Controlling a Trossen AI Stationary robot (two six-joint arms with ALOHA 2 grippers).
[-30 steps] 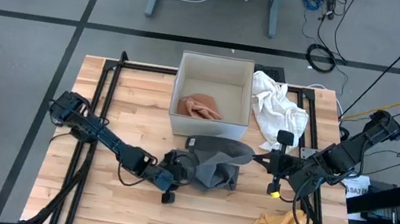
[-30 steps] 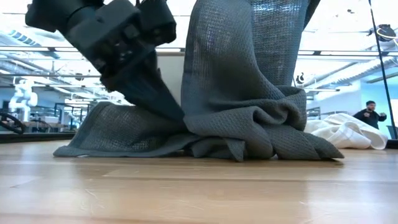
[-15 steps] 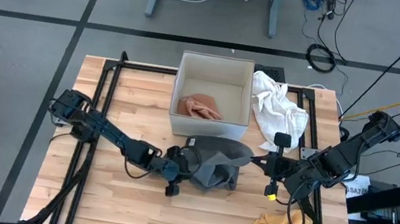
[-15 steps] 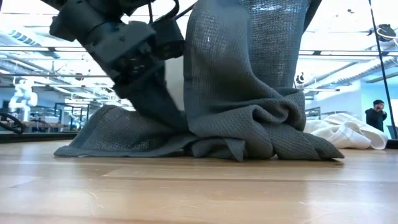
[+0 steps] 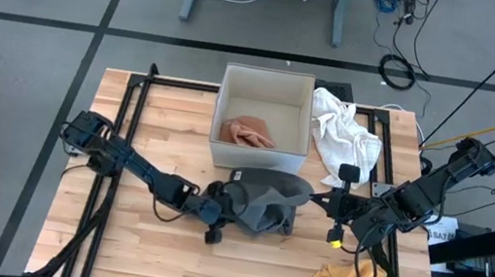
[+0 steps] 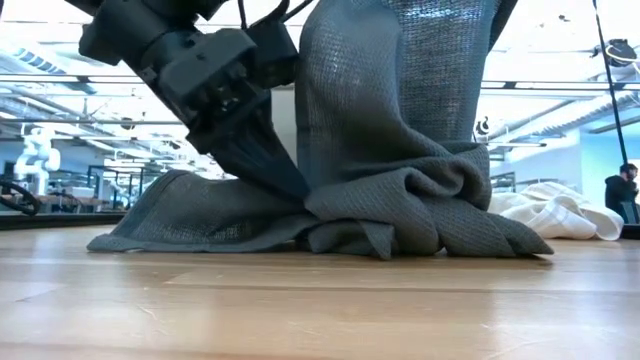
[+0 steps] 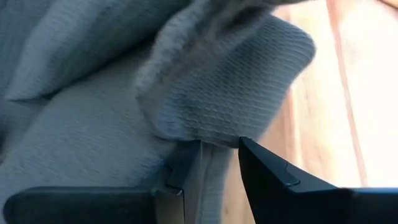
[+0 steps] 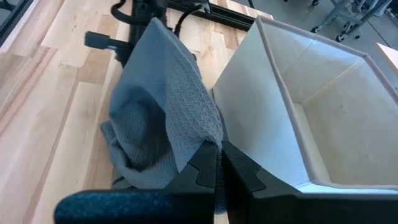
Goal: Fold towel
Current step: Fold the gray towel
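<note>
Hanging upright from right tool, grey towel

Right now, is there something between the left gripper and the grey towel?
No, nothing visible. The left gripper is already at the towel, a fold of it at its fingertips. The right gripper is shut on another edge, holding it up.

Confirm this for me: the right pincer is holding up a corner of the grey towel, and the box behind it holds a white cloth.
One thing is off. The box holds a pinkish-orange cloth, as the high view shows; the white cloth lies on the table beside the box. The right pincer does hold a corner of the grey towel up.
</note>
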